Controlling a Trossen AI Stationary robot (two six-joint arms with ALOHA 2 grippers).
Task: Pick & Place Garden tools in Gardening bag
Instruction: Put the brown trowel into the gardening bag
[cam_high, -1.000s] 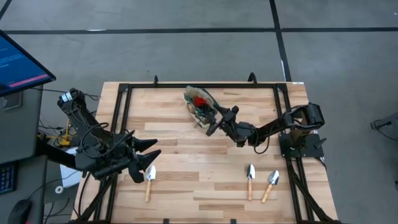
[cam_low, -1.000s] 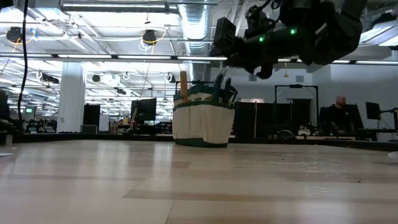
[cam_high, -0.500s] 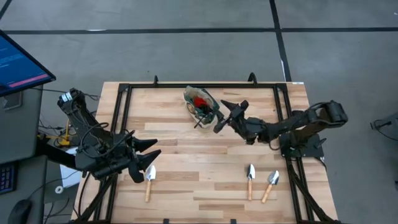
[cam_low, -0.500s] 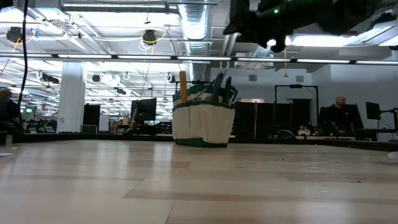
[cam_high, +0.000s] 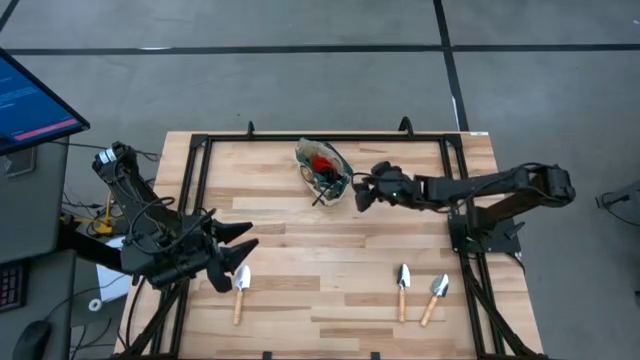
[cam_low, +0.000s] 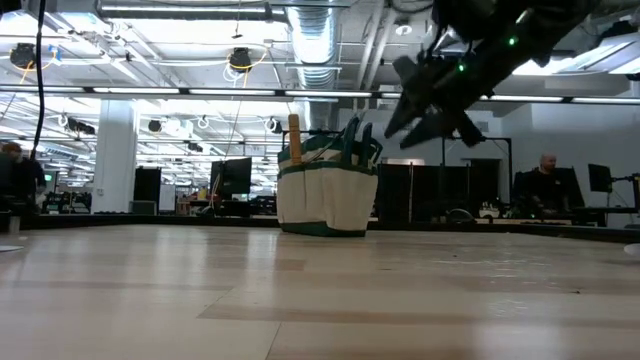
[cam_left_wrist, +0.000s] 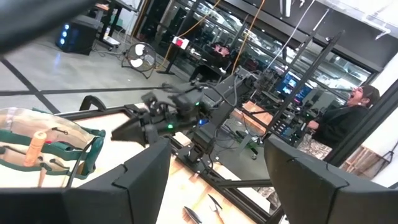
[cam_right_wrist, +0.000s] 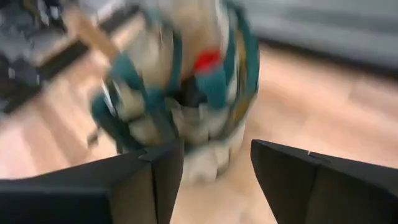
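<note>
Three trowels are not yet in the gardening bag (cam_high: 322, 170), which stands near the far edge of the desk (cam_high: 330, 255), in the middle. One trowel (cam_high: 240, 292) lies at the near left, its long axis running from near to far with the blade pointing away. The left gripper (cam_high: 232, 255) hovers just over this blade, fingers spread wide and holding nothing, so this arm is clearly the nearer one to it. The other two trowels (cam_high: 402, 290) (cam_high: 434, 298) lie side by side at the near right, also with blades to the far side, well apart from the right gripper (cam_high: 362, 192). That gripper is in the air just beside the bag, fingers apart and empty. Between the bag and the trowels the desk gives free room.
</note>
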